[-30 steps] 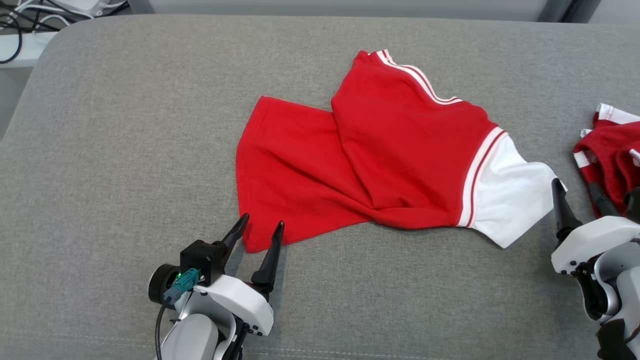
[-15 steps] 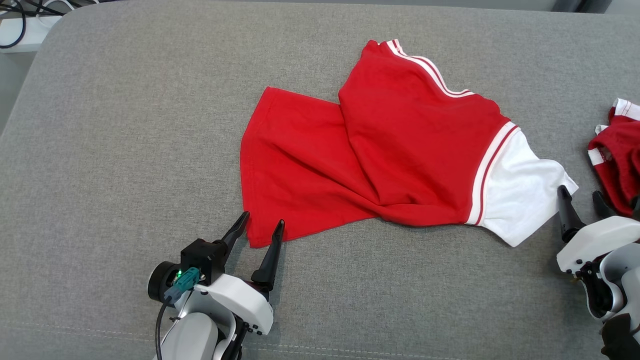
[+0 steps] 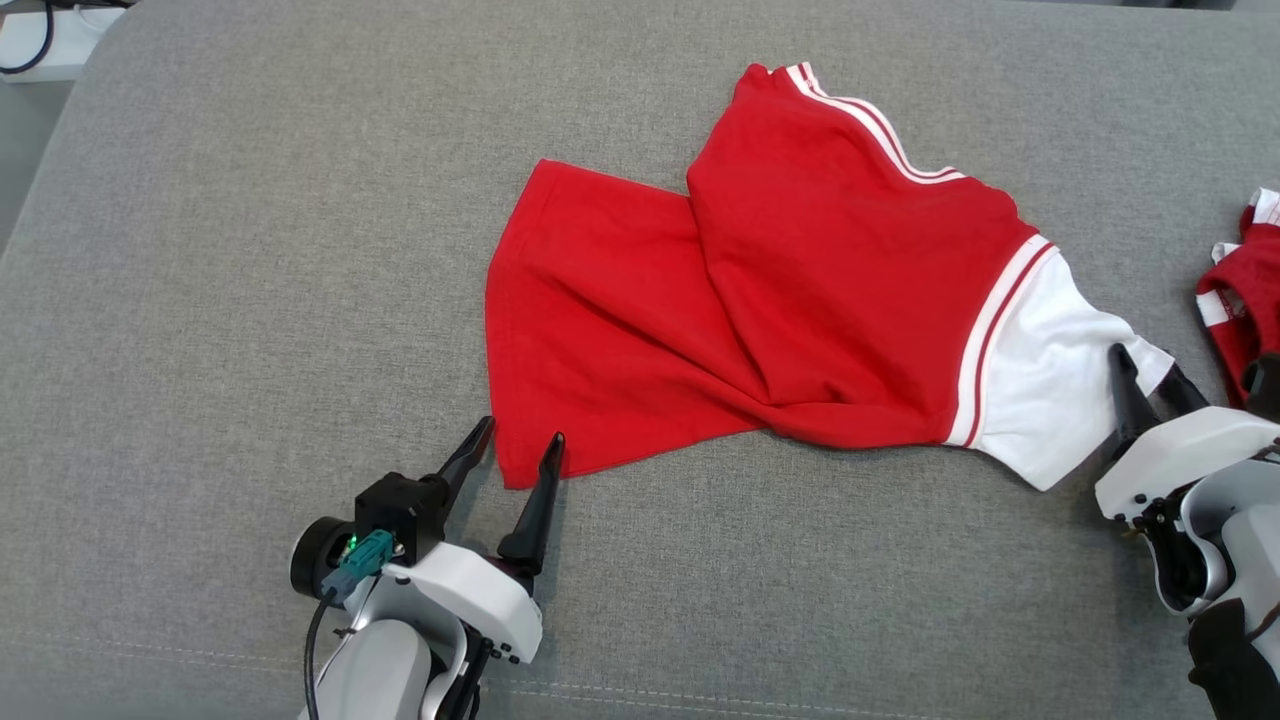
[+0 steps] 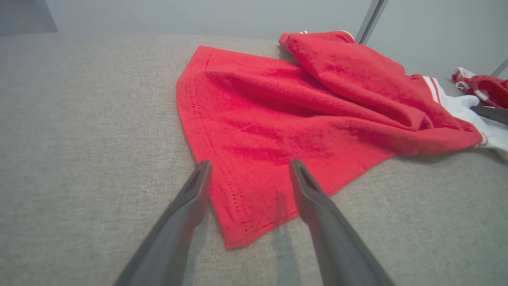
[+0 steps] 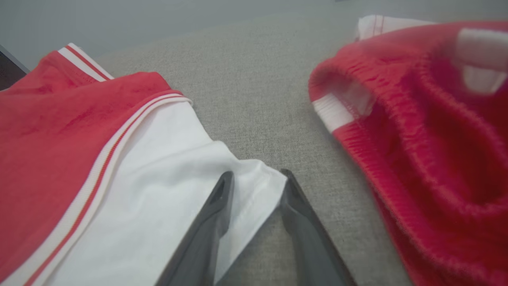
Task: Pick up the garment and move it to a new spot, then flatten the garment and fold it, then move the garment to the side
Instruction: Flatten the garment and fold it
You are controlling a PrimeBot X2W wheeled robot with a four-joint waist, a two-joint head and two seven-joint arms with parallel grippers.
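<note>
Leftmost, the left gripper (image 3: 522, 435) is spread wide, its fingers either side of the near hem corner of the red garment (image 3: 800, 300). The garment lies rumpled mid-way across the grey cushion (image 3: 250, 300), one half lapped over the other. The right gripper (image 3: 1145, 362) stands partly apart around the white sleeve (image 3: 1040, 400) corner, not pinching it. A second red garment (image 3: 1235, 300) is cut off at the right edge.

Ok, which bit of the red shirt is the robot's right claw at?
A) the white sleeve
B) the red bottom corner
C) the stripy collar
A: the right gripper straddles the corner of the white sleeve of the red shirt.
</note>
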